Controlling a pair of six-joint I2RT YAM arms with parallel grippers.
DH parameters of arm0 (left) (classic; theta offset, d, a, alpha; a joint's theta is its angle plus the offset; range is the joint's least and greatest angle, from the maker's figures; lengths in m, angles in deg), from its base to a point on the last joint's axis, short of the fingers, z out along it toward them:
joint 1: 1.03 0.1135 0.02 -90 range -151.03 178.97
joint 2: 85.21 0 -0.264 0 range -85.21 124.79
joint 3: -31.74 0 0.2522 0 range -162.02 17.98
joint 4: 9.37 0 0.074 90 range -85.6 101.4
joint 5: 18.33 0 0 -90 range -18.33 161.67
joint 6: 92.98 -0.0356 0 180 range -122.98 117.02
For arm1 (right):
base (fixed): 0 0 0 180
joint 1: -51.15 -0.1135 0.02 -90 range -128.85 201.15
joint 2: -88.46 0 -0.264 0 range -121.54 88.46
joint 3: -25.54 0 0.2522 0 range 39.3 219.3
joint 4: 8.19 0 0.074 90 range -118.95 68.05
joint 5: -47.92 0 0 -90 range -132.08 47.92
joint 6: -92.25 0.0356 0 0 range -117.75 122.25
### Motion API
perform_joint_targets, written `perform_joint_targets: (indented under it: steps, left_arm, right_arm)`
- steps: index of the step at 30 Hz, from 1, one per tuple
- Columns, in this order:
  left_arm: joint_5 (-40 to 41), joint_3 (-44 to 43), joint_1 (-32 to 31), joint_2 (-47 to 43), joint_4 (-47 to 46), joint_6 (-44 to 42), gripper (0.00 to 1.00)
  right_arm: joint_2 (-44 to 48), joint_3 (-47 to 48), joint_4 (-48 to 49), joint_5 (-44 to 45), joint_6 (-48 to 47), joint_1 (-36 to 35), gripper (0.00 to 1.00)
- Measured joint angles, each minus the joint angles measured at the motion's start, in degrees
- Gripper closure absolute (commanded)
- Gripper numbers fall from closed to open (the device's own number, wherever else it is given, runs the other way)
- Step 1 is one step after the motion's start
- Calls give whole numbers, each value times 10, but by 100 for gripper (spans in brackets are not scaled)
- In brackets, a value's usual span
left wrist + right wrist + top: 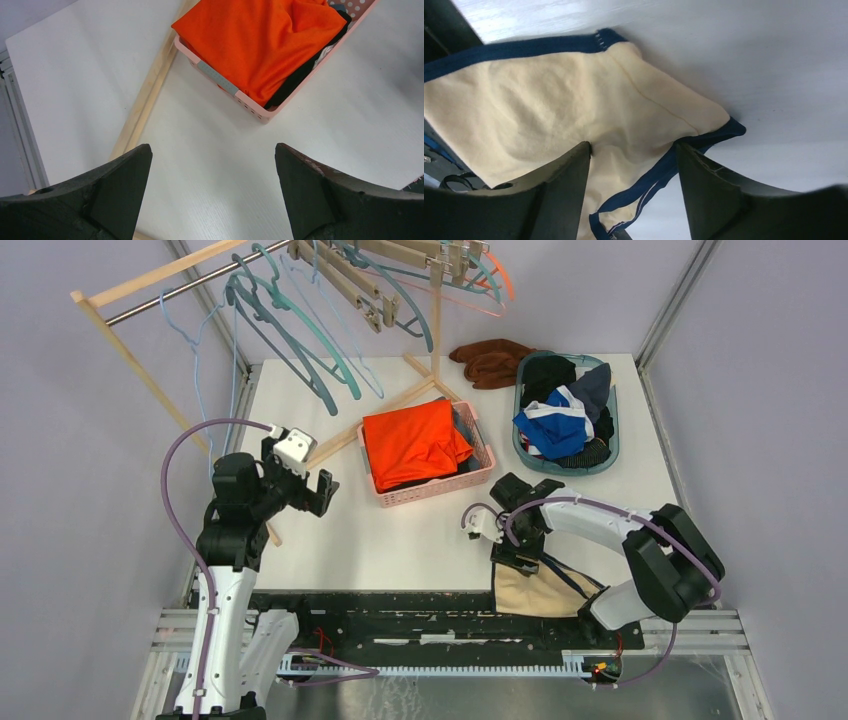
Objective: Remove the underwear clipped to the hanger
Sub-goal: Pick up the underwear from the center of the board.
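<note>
Underwear (549, 105) between partly open right pincer (632, 146)

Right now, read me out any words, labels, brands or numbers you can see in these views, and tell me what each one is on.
No text can be read in any view.
Grey strip on the rim of the pink basket: faint marks, too blurred to read.
Beige underwear: no label or print shows.
</note>
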Motion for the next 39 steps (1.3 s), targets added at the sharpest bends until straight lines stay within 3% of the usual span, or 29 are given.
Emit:
perform_joint_targets:
  steps: [7,11,13,23,32,39]
  left_arm:
    - [0,2,0,-4,1,0,1]
    - [0,3,0,-4,1,0,1]
    - [0,4,0,-4,2,0,1]
    - [0,4,0,-5,8,0,1]
    - [0,4,0,-5,13,0,1]
    - [0,4,0,-7,13,0,1]
  right_arm:
    - [-10,6,4,-1,0,1,68]
    - [-10,12,-5,-14,-1,1,93]
    - [-9,21,-10,-20,1,1,98]
    - [62,94,-54,-18,9,3,99]
    - [118,257,-130,46,17,32,99]
    - [117,420,-169,117,25,94,99]
